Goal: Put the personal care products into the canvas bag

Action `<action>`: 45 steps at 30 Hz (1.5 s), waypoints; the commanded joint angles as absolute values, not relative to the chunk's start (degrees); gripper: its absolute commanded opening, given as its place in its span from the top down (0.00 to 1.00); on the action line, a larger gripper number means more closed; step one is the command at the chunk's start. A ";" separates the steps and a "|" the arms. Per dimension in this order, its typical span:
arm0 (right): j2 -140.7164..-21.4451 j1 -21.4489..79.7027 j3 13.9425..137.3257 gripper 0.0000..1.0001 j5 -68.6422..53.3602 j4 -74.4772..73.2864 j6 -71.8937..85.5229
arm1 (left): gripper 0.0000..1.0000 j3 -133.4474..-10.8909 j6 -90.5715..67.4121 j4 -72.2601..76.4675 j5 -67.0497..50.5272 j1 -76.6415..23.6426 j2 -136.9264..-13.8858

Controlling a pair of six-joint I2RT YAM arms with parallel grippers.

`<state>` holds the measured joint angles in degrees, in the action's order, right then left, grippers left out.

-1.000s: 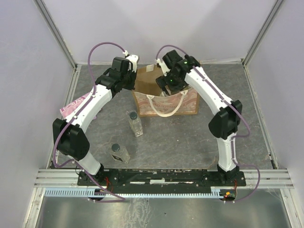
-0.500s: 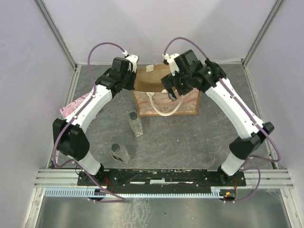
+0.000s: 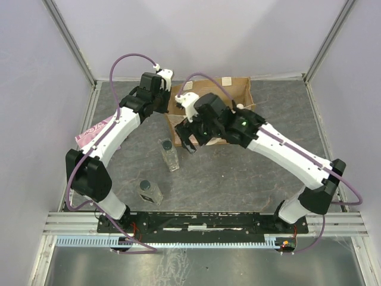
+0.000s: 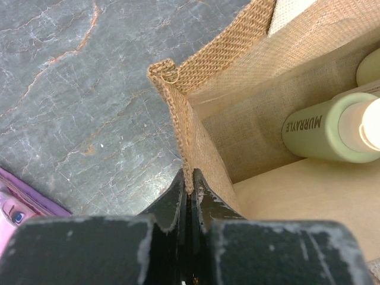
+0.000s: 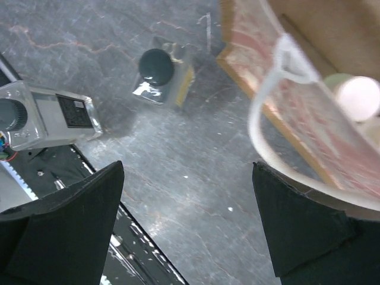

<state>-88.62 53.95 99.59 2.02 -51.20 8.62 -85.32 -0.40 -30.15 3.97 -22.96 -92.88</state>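
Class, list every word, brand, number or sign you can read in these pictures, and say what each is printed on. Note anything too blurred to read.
"MURRAYLE": along the side of the pale green bottle lying inside the canvas bag.
Black label on the clear bottle standing on the table: print too blurred to read.
Pink packet: whitish print, too small to read.
No other text is legible.
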 commanded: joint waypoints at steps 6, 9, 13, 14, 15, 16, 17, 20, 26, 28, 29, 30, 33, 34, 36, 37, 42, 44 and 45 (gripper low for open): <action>-91.47 57.06 89.57 0.04 1.26 -29.20 17.75 | 0.97 -84.90 0.70 -31.63 5.85 -22.28 -89.51; -93.04 57.88 89.74 0.04 3.98 -27.61 18.80 | 0.97 -84.90 0.53 -31.68 5.89 -22.31 -89.26; -95.62 59.22 90.34 0.05 7.26 -26.80 19.98 | 0.97 -84.99 0.53 -31.83 5.83 -22.27 -88.82; -96.27 59.50 90.19 0.05 7.59 -26.32 20.27 | 0.97 -84.97 0.59 -31.83 5.79 -22.31 -88.78; -97.07 59.74 90.10 0.05 7.64 -26.05 20.64 | 0.97 -84.98 0.61 -31.87 5.57 -22.27 -88.65; -97.84 60.09 90.19 0.05 7.83 -26.10 20.84 | 0.97 -85.11 0.68 -31.96 5.38 -22.31 -88.60; -98.69 60.47 90.33 0.06 8.04 -26.04 20.99 | 0.97 -85.22 0.70 -32.06 5.19 -22.26 -88.59; -100.67 61.62 90.17 0.06 9.21 -25.38 21.46 | 0.97 -85.40 0.77 -32.34 5.28 -22.29 -88.43; -103.88 62.79 89.69 0.07 11.86 -23.61 21.64 | 0.97 -85.78 0.70 -32.31 5.46 -22.31 -88.42; -104.65 63.01 89.37 0.07 13.08 -23.18 20.99 | 0.97 -85.64 0.70 -32.29 5.49 -22.30 -88.25; -105.01 63.04 88.98 0.08 13.70 -22.75 20.76 | 0.97 -85.57 0.70 -32.30 5.45 -22.23 -88.06; -105.43 63.06 88.69 0.10 14.21 -22.30 20.56 | 0.97 -85.46 0.70 -32.23 5.53 -22.20 -87.91; -106.88 63.14 87.82 0.19 15.71 -21.58 20.00 | 0.97 -85.19 0.82 -32.17 5.71 -22.25 -87.65; -107.34 63.18 87.54 0.23 16.01 -21.35 19.75 | 0.97 -85.17 0.83 -32.19 5.69 -22.29 -87.59; -108.16 63.19 86.82 0.36 16.54 -20.79 19.30 | 0.97 -85.07 0.82 -32.16 5.48 -22.24 -87.54; -108.45 63.18 86.50 0.43 16.76 -20.75 19.07 | 0.97 -85.08 0.79 -32.15 5.43 -22.25 -87.62; -108.39 63.25 86.23 0.81 18.72 -22.17 17.96 | 0.97 -85.08 0.88 -32.08 5.28 -22.24 -87.54; -107.04 63.24 86.42 0.90 19.80 -23.57 17.77 | 0.97 -85.07 0.88 -32.14 5.17 -22.28 -87.60; -106.11 63.22 86.40 0.94 20.31 -24.53 17.71 | 0.97 -85.08 0.82 -32.13 4.94 -22.24 -87.55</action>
<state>-107.74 62.98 87.09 16.60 -21.85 19.29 -84.90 -0.45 -32.03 3.95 -22.96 -90.91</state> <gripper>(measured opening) 0.584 0.051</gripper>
